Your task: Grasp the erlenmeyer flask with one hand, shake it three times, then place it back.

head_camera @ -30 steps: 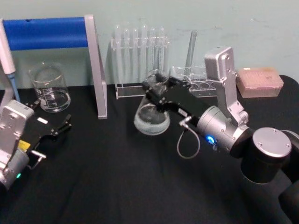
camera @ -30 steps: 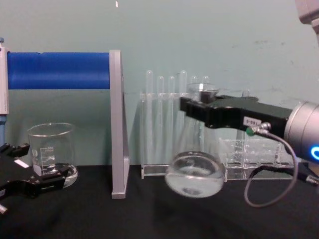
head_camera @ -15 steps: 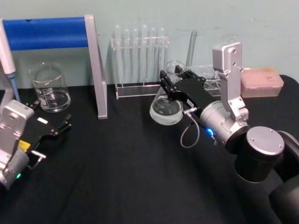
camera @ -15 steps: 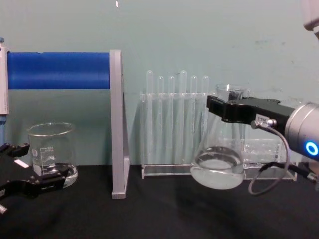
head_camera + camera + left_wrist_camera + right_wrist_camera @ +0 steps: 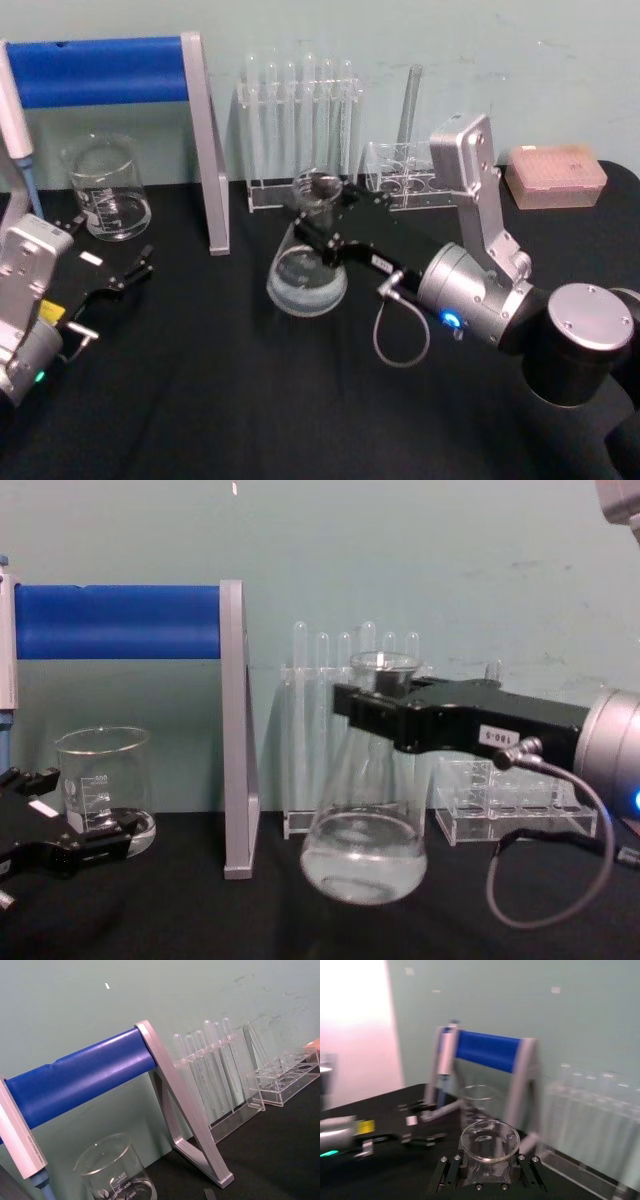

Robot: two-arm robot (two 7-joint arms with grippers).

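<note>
At far left, the left gripper (image 5: pixel 108 250) sits low over the black table (image 5: pixel 220 380), fingers apart and empty, just in front of a beaker (image 5: pixel 105 190). Right of it stands a blue-barred frame (image 5: pixel 205 150), then a rack of test tubes (image 5: pixel 300 100). In front of the rack, the flask (image 5: pixel 305 270), clear liquid in its base, hangs slightly tilted above the table. The right gripper (image 5: pixel 322 218), reaching in from the right, is clamped on its neck.

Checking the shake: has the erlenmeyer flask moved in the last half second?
Yes. In the chest view the erlenmeyer flask, in the right gripper, swung leftward along the test tube rack.
</note>
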